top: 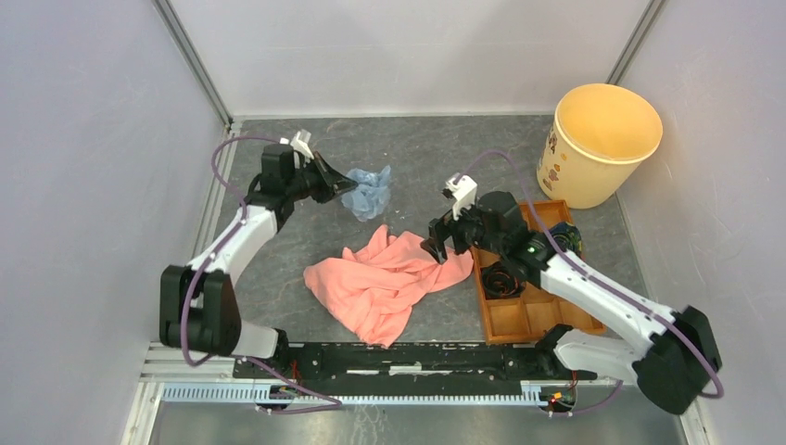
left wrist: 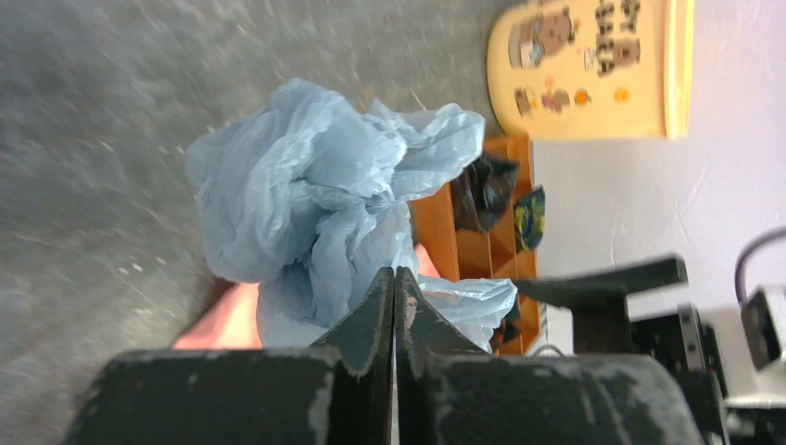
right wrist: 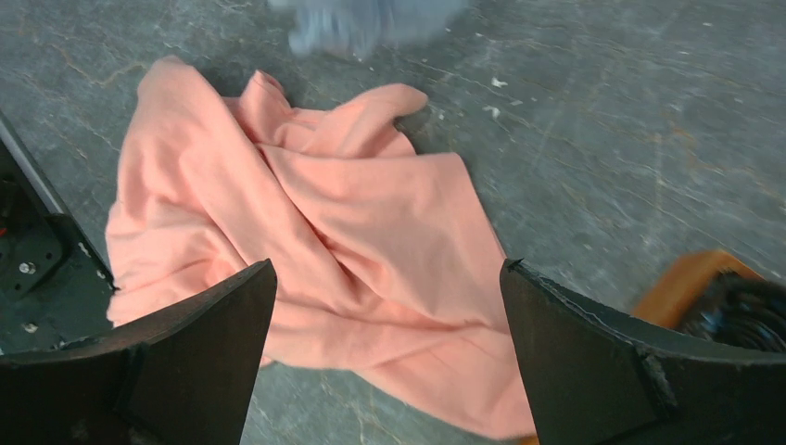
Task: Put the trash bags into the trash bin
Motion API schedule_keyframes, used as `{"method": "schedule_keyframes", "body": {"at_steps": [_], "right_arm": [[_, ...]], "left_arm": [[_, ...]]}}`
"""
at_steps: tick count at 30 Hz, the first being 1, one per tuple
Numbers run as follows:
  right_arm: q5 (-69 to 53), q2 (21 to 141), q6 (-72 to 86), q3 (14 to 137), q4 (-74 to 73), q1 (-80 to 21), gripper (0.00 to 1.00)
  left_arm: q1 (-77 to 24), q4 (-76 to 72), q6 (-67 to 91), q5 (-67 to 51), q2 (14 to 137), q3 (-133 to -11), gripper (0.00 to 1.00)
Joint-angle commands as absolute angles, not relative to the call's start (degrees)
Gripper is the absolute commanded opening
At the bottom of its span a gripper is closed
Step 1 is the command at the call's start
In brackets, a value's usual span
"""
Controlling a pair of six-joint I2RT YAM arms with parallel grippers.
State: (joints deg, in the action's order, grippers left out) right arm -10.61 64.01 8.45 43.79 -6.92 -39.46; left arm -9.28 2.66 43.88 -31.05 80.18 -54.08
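A pink cloth (top: 385, 283) lay crumpled at centre frame. The trash bin (top: 579, 181) stood upright, upper right. Above the cloth, the left gripper (top: 350, 187) pinched the blue trash bag (top: 373, 192); the right gripper (top: 443, 243) gaped wide at the cloth's right edge.

Compartmented wooden tray (top: 519, 320), grey table (top: 417, 158)

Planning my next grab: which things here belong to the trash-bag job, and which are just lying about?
Job: blue trash bag, pinched in the shut left gripper; trash bin.
Lying about: pink cloth below the open right gripper; wooden tray, its dark contents unclear.
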Motion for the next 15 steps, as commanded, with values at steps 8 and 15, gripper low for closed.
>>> {"method": "schedule_keyframes", "body": {"at_steps": [8, 15], "right_arm": [[-9.81, 77.88, 16.78, 51.36, 7.64, -42.48, 0.98], [-10.37, 84.72, 18.96, 54.84, 10.13, -44.03, 0.91]], "left_arm": [[-14.32, -6.74, 49.39, -33.06, 77.87, -44.12, 0.02], [-14.93, -9.57, 50.65, -34.7, 79.59, -43.58, 0.02]]}}
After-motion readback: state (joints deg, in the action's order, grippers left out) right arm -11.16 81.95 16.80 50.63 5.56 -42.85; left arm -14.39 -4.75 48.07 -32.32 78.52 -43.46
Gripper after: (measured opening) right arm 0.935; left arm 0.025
